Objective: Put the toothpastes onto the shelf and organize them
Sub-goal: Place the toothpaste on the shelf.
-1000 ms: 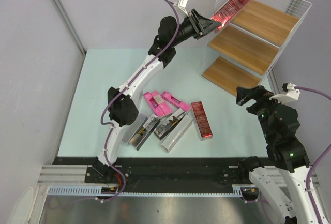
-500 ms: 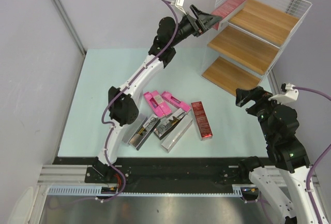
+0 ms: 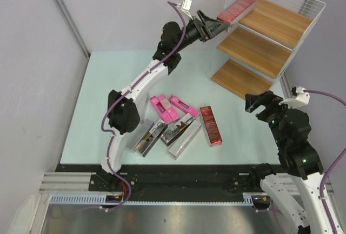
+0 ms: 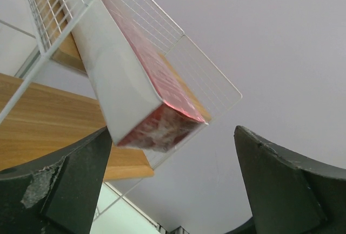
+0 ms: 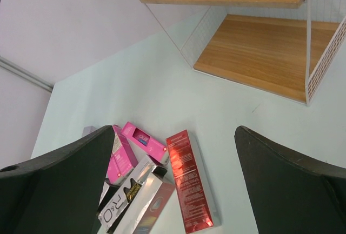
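A dark red toothpaste carton (image 3: pixel 237 7) lies along the left edge of the top board of the white wire shelf (image 3: pixel 303 7), its near end sticking out. My left gripper (image 3: pixel 223 24) is open just off that end, holding nothing. The left wrist view shows the carton (image 4: pixel 157 88) ahead of the spread left gripper (image 4: pixel 173 130). On the table lie another dark red carton (image 3: pixel 210 125), two pink ones (image 3: pixel 164 108) (image 3: pixel 183 105) and silver ones (image 3: pixel 185 135) (image 3: pixel 150 136). My right gripper (image 3: pixel 252 101) hovers open and empty near the shelf's lowest board.
The shelf's middle board (image 3: pixel 254 50) and lowest board (image 3: pixel 240 80) are bare wood. The right wrist view looks down on the lowest board (image 5: pixel 259 50), the red carton (image 5: pixel 190 180) and the pink cartons (image 5: pixel 144 140). Grey walls enclose the pale green table (image 3: pixel 108 93).
My left gripper has opened and let go of the dark red carton, which now rests on the top board. The gripper has drawn back slightly to the left. The right arm has barely moved.
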